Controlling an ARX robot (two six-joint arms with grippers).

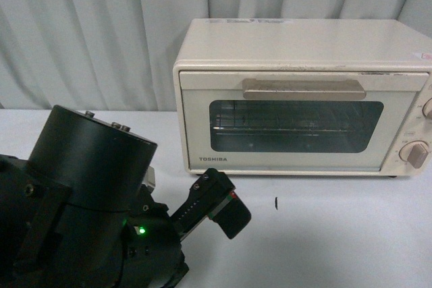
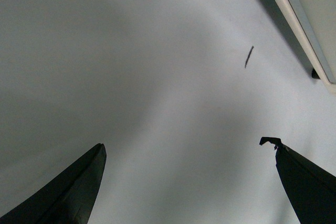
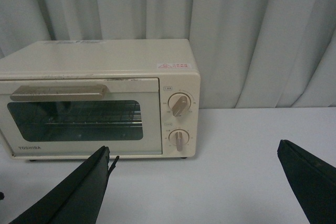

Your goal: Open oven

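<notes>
Front view: the cream-white boxy toaster oven (image 1: 304,99) stands shut on the pale bench (image 1: 351,234), with the left fingers (image 1: 226,210) low, near its front-left corner.
Left wrist view: those fingers are spread wide and empty.
Right wrist view: the right fingers (image 3: 79,192) are wide and empty, facing the oven. You risk slipping off the beige bar handle (image 3: 58,92), or shoving the light oven backward.

Left gripper (image 2: 186,142) jaws apart, white table (image 2: 131,66), oven (image 2: 315,9) edge
</notes>
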